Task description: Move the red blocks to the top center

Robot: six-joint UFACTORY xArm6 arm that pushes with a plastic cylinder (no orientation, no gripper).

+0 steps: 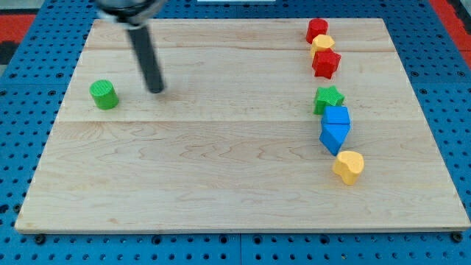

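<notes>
Blue pegboard surrounds a pale wooden board (221, 169) that fills most of the view. On the board's left half stands a straight dark rod, and my tip (157, 90) rests on the wood just right of a green cylinder block (104, 94), apart from it and touching nothing. No pincer exists on this arm (it ends only in the rod), so nothing is clenched, released or grasped.

All other blocks sit in a loose column on the right side. At the far right is a red block with rounded sides (317, 29), touching or nearly touching a small yellow block (322, 43) just nearer. Directly near that lies a second red block, star-like in outline (326, 63). Further toward the near edge come a green star-shaped block (329, 99), then two blue blocks, one squarish (338, 116) and one more pointed (334, 137), pressed together, and finally a yellow heart-shaped block (349, 166).

Both red blocks lie to the right of the far-center area, so the task seems barely begun; my tip is well apart from them. The next move likely calls for travelling across the board, getting to the right side of a red block, and pushing it leftward along the far edge without dragging the yellow block between them.
</notes>
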